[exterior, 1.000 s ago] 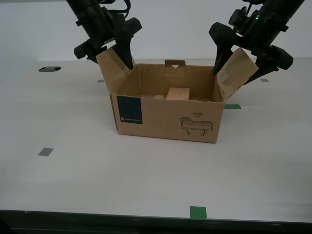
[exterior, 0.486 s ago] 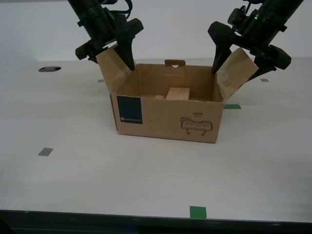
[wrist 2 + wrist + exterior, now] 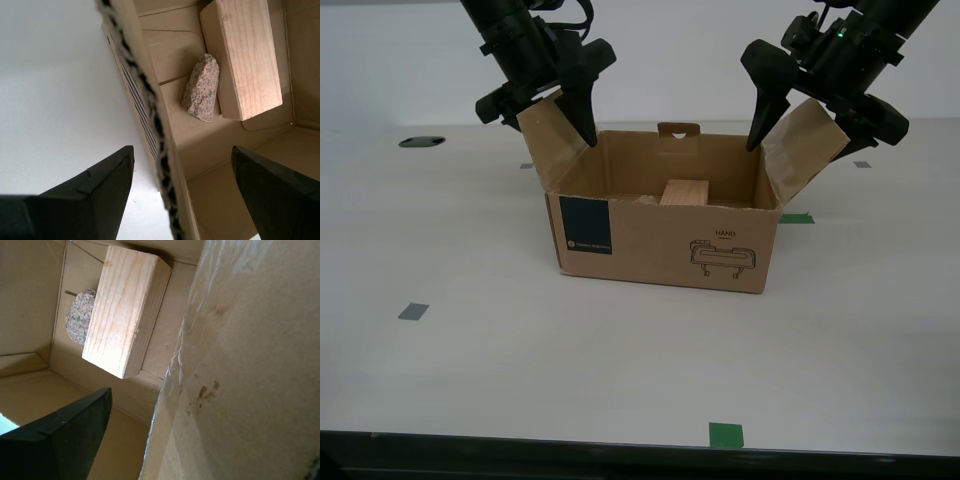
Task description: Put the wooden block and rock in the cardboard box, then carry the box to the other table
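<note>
Two flaps are standing up on the cardboard box (image 3: 660,250), one at each end. It is a brown corrugated carton wearing a dark teal label square, a printed line drawing and the word "HAND" on its front. It is sitting near the middle of the pale tabletop (image 3: 470,350).

One wooden block (image 3: 125,310), pale with clear straight grain, is lying on the box floor. One rock (image 3: 201,89) (pinkish, speckled, tapering to a point) is lying right beside it, on the side toward the exterior view's left.

My second tool (image 3: 542,125) is hanging over the flap at the exterior view's left, its fingers spread and straddling the flap's edge. My first tool (image 3: 800,140) is hovering at the flap on the exterior view's right, fingers likewise spread, one on each side of the cardboard.

Two green tape marks (image 3: 725,435) are showing on the tabletop.
</note>
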